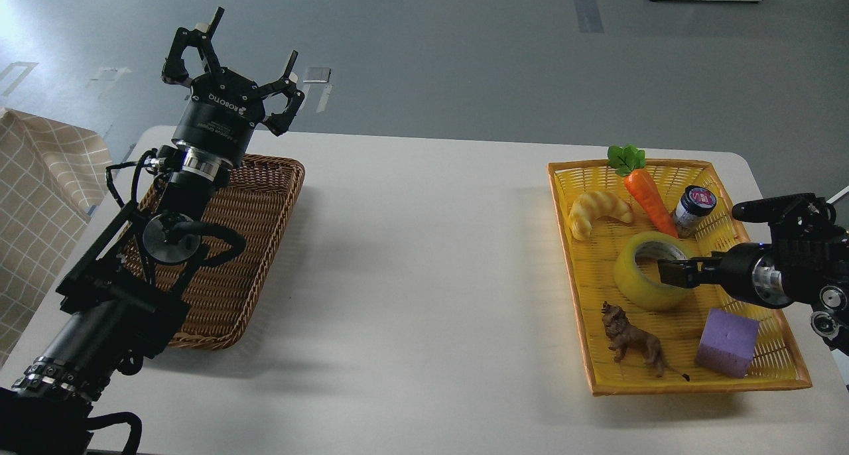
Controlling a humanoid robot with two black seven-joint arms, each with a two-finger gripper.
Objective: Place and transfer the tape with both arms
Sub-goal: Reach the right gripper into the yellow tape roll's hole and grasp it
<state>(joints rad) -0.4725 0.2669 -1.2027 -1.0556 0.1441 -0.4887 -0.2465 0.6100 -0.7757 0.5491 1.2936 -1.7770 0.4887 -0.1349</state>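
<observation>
Right hand (671, 272) reaching in from the side, one finger down inside the core of the tape roll (651, 270), the other finger not distinguishable; whether closed on the wall of the roll cannot be told. Probably aiming for a pinch across the wall, since the roll is too broad to span from outside.

Tape roll lying flat, hole up, in the yellow woven tray (582, 329), right at the fingertip. Sharing the tray: a croissant (599, 211) and a toy carrot (647, 193) beyond the hand, a small dark-lidded jar (694, 207) just past the wrist, a purple foam cube (727, 342) on the near side of the wrist, and a brown lion figurine (633, 339) on the near side of the fingertip.

Left hand (240, 83) raised with fingers spread wide, holding nothing, poised above the far edge of the brown wicker basket (265, 229), well apart from the right hand. Likely waiting to receive the roll somewhere over the bare middle of the table (424, 276). Basket apparently holding nothing where visible, though the arm hides part of it.
</observation>
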